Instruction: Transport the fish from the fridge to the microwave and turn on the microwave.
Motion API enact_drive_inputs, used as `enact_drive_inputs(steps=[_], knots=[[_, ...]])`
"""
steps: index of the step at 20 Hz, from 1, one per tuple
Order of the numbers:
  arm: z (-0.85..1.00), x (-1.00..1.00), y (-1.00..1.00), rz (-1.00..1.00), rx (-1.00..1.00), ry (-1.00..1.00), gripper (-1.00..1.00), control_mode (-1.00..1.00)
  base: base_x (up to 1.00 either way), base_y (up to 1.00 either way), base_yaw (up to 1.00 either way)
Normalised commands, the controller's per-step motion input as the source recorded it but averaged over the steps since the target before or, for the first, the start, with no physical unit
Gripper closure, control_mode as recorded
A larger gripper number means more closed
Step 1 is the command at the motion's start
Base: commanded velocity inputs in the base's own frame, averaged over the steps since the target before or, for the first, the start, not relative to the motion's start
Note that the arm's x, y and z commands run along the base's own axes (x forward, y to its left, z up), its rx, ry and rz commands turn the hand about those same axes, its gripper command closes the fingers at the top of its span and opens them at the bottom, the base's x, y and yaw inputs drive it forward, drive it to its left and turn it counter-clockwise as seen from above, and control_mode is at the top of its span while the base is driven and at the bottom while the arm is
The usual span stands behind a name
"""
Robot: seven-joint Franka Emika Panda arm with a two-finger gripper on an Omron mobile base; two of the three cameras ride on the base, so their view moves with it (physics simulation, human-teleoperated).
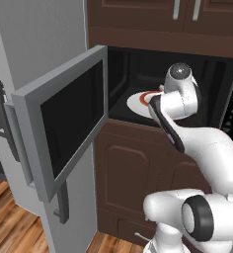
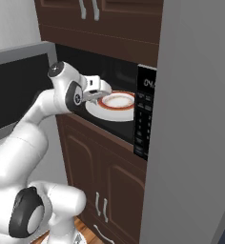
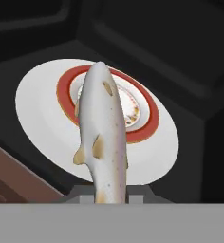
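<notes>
The pincer (image 2: 106, 90) is gripping the fish (image 3: 103, 135) by its tail end, holding it inside the open microwave (image 1: 64, 123), with the red-rimmed plate (image 3: 147, 128) sitting just ahead and below.

**How the cams are set**

The left base view is taken from behind the arm, on its left, facing fwd and a bit down at the microwave (image 1: 153, 84); its open door (image 1: 64, 123) is seen close up. The right base view is taken from behind on the right, near the keypad strip (image 2: 144, 112). The black inside and the plate (image 2: 115, 104) are shared by both views. The hand view is taken v. close, looking along the fish (image 3: 103, 133) down onto the plate.
</notes>
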Motion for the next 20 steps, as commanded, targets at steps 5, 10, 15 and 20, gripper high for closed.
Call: enact_drive_inputs(steps=[5,10,15,20], knots=[[-0.12,0.52,-0.26,0.00,-0.07,0.04,1.00,-1.00,0.00,0.00,0.00],[-0.26,0.41,-0.18,0.00,0.00,0.01,1.00,-1.00,0.00,0.00,0.00],[-0.27,0.35,-0.14,0.00,0.00,0.00,1.00,-1.00,0.00,0.00,0.00],[-0.30,0.28,-0.03,0.00,0.00,0.00,1.00,-1.00,0.00,0.00,0.00]])
